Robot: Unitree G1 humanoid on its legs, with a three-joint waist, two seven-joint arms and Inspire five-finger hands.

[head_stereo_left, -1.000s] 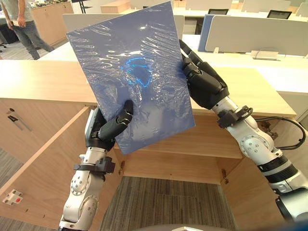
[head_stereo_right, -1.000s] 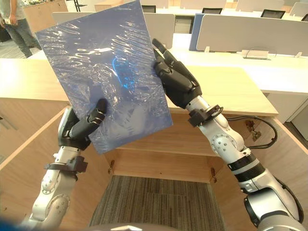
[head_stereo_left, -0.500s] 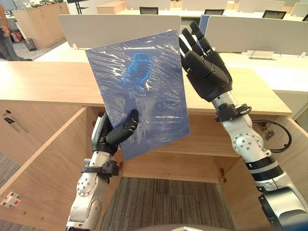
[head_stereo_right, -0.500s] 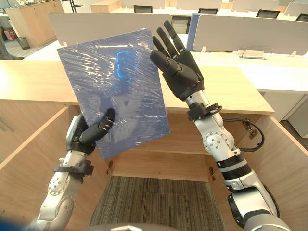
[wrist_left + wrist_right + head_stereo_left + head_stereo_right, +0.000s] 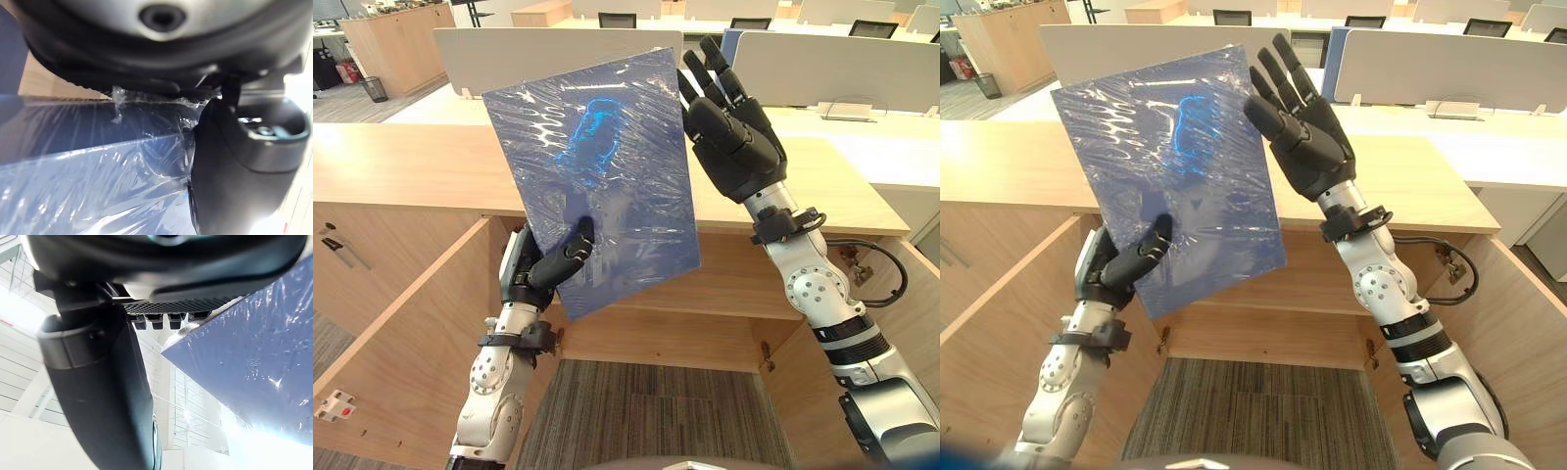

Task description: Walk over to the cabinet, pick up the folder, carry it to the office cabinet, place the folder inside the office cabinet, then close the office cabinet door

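A blue folder (image 5: 597, 166) wrapped in shiny plastic stands upright in the air before the open office cabinet (image 5: 724, 284). My left hand (image 5: 548, 269) is shut on its lower left corner, thumb on the front and fingers behind. In the left wrist view the thumb (image 5: 230, 166) presses on the folder (image 5: 73, 171). My right hand (image 5: 729, 137) is open, its fingers straight, right beside the folder's upper right edge; I cannot tell whether it touches. The right wrist view has the folder (image 5: 254, 362) just past the fingertips.
The wooden cabinet sits under a long light-wood counter (image 5: 401, 166). Its left door (image 5: 401, 323) and right door (image 5: 1528, 323) stand swung out towards me. Grey carpet (image 5: 646, 411) lies below. Desks with grey partitions (image 5: 832, 69) stand behind the counter.
My right hand has come off the folder's right edge and spread open, then drifted back close to that edge. The left hand has kept its hold and the folder stands more upright.
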